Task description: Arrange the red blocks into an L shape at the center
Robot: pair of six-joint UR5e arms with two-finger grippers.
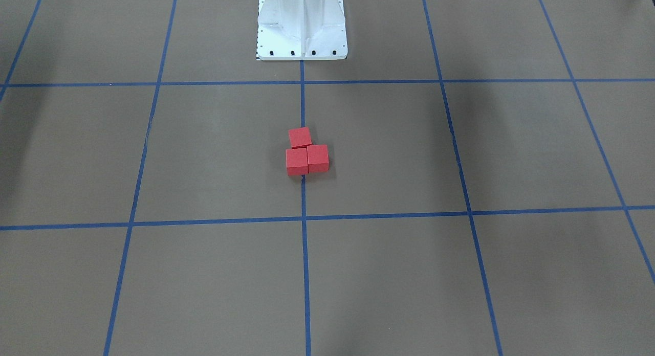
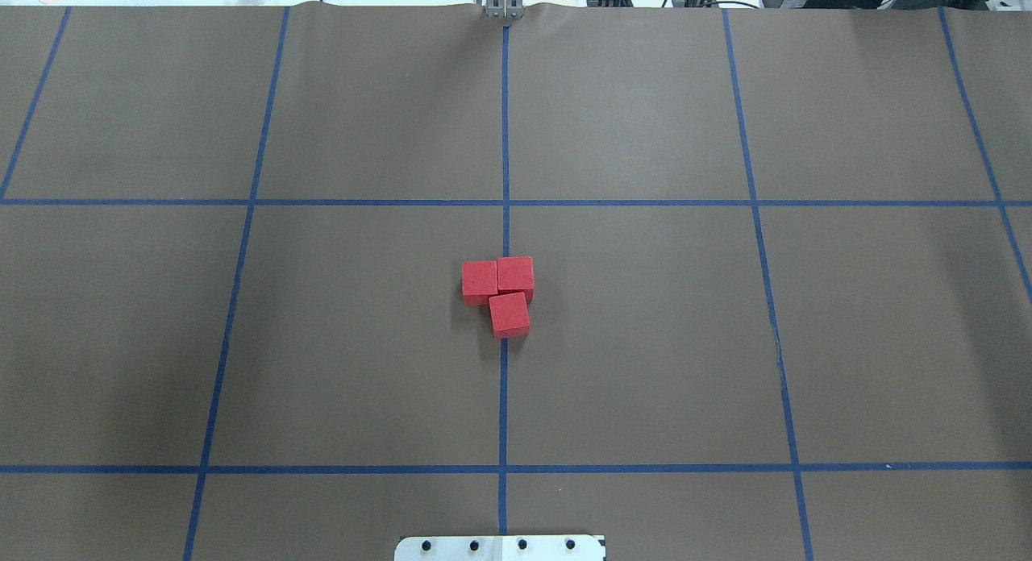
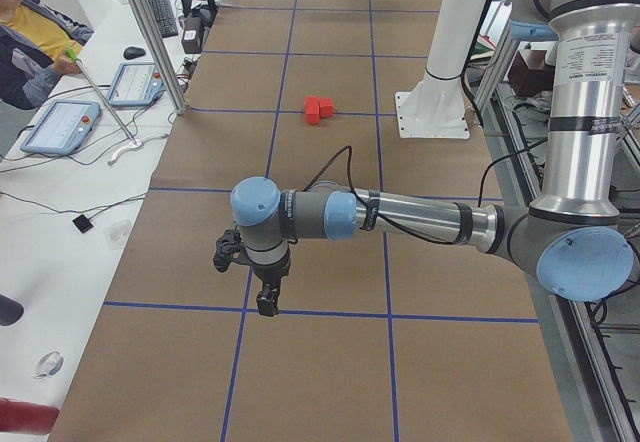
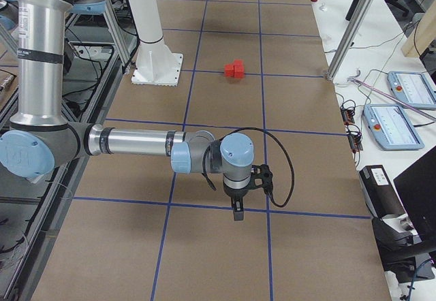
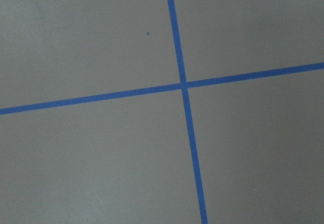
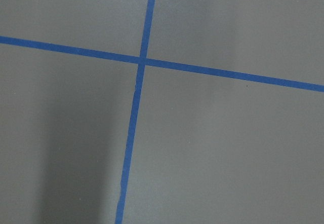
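- You see the three red blocks touching in an L on the bench, astride the blue line at its centre.
- By my reading the forming step is done; only a check is left.
- The left gripper and the right gripper hang well apart from the blocks, each over a tape crossing.
- You cannot tell from the side views whether either one is released or clenched.
- If you move next, only nudge the slightly offset near block square.
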